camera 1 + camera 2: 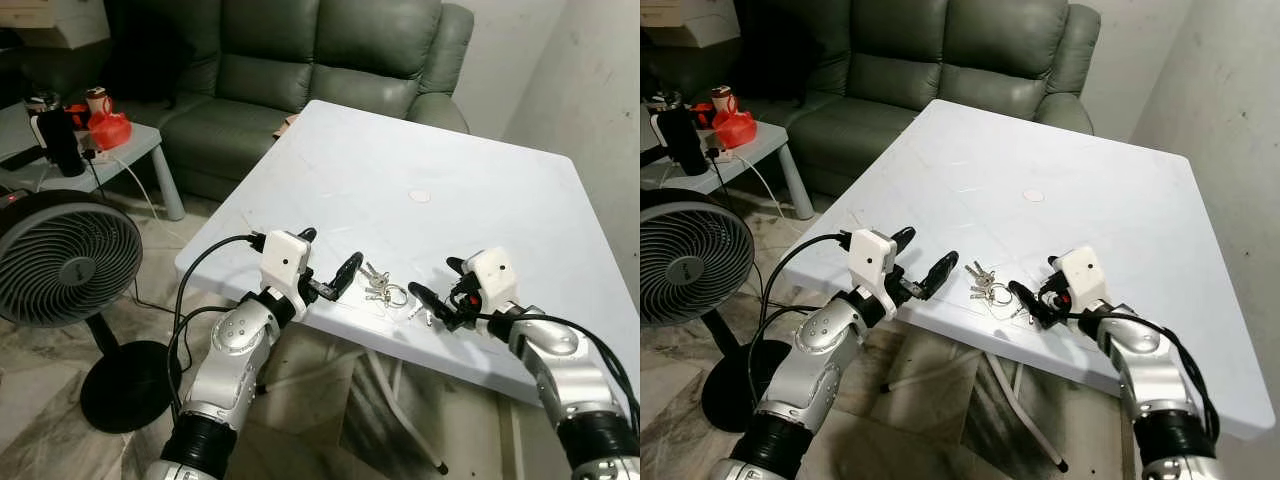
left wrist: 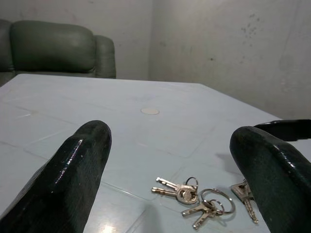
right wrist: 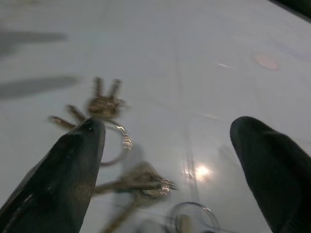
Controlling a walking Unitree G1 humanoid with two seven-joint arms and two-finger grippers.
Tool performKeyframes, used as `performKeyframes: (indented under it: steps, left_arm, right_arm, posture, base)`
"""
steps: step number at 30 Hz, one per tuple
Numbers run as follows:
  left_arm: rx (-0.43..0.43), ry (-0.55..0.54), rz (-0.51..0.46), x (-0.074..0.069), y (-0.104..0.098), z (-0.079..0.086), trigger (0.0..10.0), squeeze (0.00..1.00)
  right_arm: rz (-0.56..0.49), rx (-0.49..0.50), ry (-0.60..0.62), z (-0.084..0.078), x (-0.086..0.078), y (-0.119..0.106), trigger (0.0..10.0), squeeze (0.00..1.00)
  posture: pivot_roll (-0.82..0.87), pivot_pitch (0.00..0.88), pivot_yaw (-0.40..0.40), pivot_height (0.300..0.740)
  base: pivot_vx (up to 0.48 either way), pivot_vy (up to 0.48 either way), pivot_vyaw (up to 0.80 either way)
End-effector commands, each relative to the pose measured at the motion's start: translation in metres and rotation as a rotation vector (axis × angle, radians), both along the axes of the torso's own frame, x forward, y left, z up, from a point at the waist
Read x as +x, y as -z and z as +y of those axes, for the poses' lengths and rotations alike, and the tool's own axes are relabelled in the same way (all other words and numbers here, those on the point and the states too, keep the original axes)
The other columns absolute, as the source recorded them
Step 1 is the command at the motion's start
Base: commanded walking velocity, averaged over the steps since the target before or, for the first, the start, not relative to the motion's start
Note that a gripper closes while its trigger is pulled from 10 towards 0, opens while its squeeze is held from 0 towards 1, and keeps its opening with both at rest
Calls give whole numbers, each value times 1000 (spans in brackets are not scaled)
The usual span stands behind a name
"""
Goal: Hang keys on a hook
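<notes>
Both grippers are down at the near edge of the white table (image 1: 480,200), and both have their fingers spread wide with nothing in them. Left gripper (image 1: 330,262) sits right at the table's edge, pointing across at the keys (image 1: 383,285), which lie flat on the tabletop just beside its fingertips but not touching. Right gripper (image 1: 432,282) comes in from the other side, low over the table, one finger reaching toward the rings. So the bunch is basically sitting between the two. From the left wrist view you can see it's a few keys on linked rings, spread out loose. The right wrist view is kinda blurry, but the keys (image 3: 121,160) are right under and between its fingers (image 3: 73,170). Behind the table there's a green sofa (image 1: 300,70), off to the robot's left a standing fan (image 1: 65,255) on the floor and a small side table (image 1: 130,150) with a red thing and a dark bottle on it.
</notes>
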State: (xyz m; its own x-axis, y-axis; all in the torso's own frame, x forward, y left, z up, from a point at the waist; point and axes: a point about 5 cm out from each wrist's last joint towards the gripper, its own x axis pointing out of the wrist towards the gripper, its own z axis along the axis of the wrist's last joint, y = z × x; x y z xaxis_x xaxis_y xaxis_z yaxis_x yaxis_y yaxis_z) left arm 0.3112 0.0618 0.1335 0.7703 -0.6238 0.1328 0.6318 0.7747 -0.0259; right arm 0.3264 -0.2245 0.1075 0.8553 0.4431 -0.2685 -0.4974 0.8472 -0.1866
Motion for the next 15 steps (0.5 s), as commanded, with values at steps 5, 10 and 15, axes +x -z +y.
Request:
performKeyframes:
  steps: [5,10,15]
  left_arm:
    - [-8,25,-11,-3,-4,-5,10000,0]
    - [-10,24,-9,-3,-4,-5,10000,0]
    - [-11,23,-11,-3,-4,-5,10000,0]
  right_arm:
    - [40,-17,23,-12,7,-3,10000,0]
    - [86,-28,24,-24,8,-3,10000,0]
    - [94,-20,-38,-28,6,-7,10000,0]
  posture:
    - [24,0,-88,740]
    - [27,0,-89,740]
    - [27,0,-89,740]
  base:
    - [0,0,0]
    - [0,0,0]
    - [0,0,0]
